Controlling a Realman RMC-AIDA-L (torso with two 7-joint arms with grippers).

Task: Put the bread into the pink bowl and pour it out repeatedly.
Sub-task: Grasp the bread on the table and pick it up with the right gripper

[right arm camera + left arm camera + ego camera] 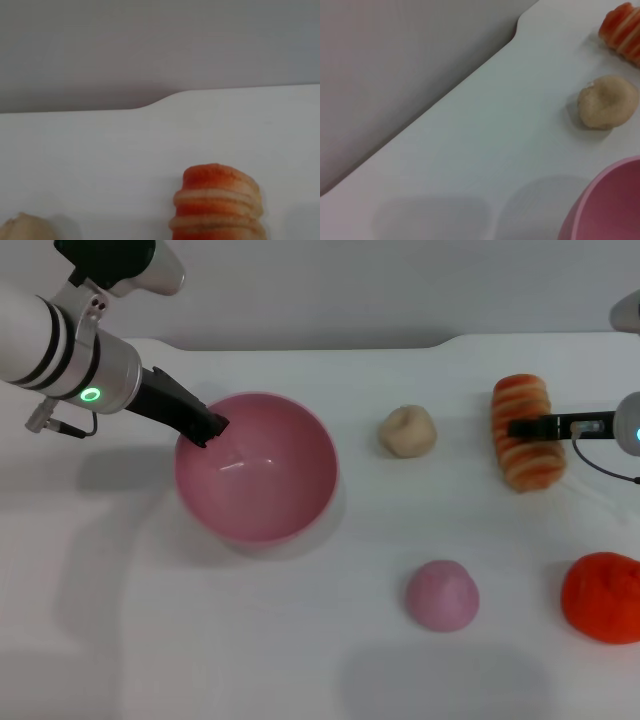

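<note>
Left claw (212, 427) is sitting at the far-left rim of the pink bowl (256, 468), its dark fingers closing on the rim edge. The bowl is round, glossy, smooth plastic, standing upright on the white table (150, 620) and holding nothing.

Right claw (520, 427) is reaching in from the right edge, its dark fingers lying across the middle of the bread (527, 430); whether they are pinching the loaf or only resting over it, I cannot tell. The bread is lying on the table well right of the bowl: an elongated ridged loaf, orange and cream bands running across it.

Between bowl and bread, a small beige bun (407, 430), round with a lumpy, matte surface. Nearer the robot, a smooth pink dome-shaped lump (442, 595), and at the right edge an orange-red rough-skinned lump (602, 597).
</note>
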